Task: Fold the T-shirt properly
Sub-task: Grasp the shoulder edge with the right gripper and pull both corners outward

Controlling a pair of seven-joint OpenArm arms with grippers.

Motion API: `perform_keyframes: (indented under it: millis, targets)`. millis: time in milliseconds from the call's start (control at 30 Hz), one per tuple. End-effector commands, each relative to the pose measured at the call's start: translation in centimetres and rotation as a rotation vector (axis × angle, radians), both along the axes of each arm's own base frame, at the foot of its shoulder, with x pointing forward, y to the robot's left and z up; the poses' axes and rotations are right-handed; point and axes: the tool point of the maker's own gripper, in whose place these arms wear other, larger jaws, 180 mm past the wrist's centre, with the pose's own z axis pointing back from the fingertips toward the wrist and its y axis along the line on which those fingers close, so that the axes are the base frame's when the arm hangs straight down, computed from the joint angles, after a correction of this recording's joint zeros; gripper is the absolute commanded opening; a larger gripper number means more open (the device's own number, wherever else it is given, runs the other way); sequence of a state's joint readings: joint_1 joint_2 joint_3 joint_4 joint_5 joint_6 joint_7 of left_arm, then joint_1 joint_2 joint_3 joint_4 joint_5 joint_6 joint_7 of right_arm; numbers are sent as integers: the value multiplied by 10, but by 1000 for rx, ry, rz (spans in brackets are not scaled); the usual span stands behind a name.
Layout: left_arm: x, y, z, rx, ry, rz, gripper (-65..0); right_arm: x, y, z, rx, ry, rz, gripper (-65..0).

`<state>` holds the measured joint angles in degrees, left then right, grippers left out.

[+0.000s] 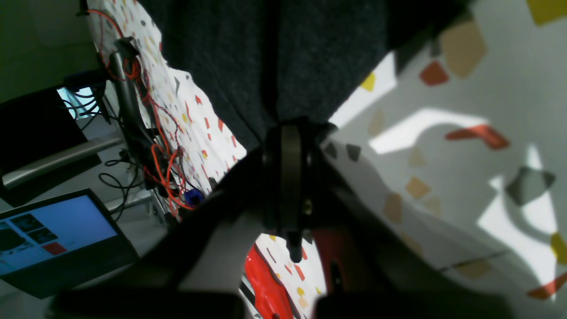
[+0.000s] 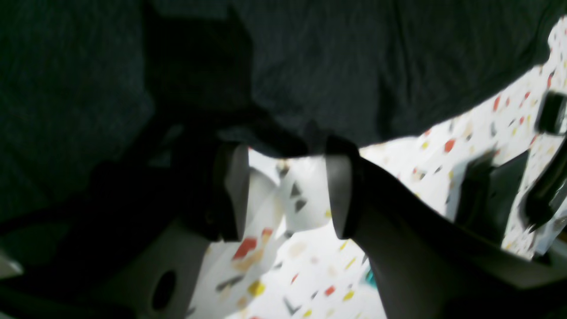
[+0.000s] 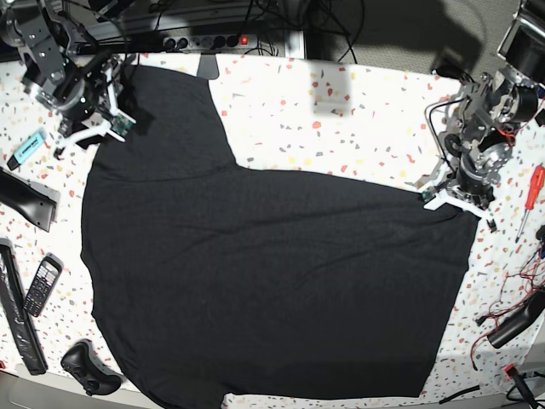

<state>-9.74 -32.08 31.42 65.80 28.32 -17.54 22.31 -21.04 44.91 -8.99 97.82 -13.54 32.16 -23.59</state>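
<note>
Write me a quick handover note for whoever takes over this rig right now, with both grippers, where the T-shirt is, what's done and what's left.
Left gripper: shut on the T-shirt, pinching its corner at the base view's right.
Right gripper: open, jaws straddling the shirt's edge at the base view's upper left, not yet closed.
T-shirt: spread mostly flat on the speckled table, one sleeve reaching toward the back edge.
Done: shirt laid out, one corner gripped.
Left: close the right gripper, then make every fold; none shows yet.
</note>
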Motion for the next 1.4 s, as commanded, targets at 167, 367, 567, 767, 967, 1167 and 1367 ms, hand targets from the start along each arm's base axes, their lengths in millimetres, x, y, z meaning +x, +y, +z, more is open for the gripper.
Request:
perform_keyframes:
  millis: [167,367,567,767,967,1167,1367]
  targets:
    - [-20,-30,-20,-120,81,-20,-650,24,-2,5,-38,-34,16,-370]
    - [-20,-30,-20,-121,81,-20,-650,18,11,-3,-34,17,66,-482]
    - [-22,-32,-21,-144,88,-8,-650,26,9,2,-34,-37,19,-650]
    - [-27,-30,-20,-228,110,47,-650,21,-9,20,-95,-26,-27,-650]
    - [-49,-22,-6,-240,112,17,-650,15,-22,48,-60,-45,-82,-650]
    - [-70,-19,16,-355,63,97,-650,2,-32,71,-6,-69,-154,-650]
    - [-88,-5,45,-415,-4,173,-650,-31,-38,77,-38,-28,-174,-650]
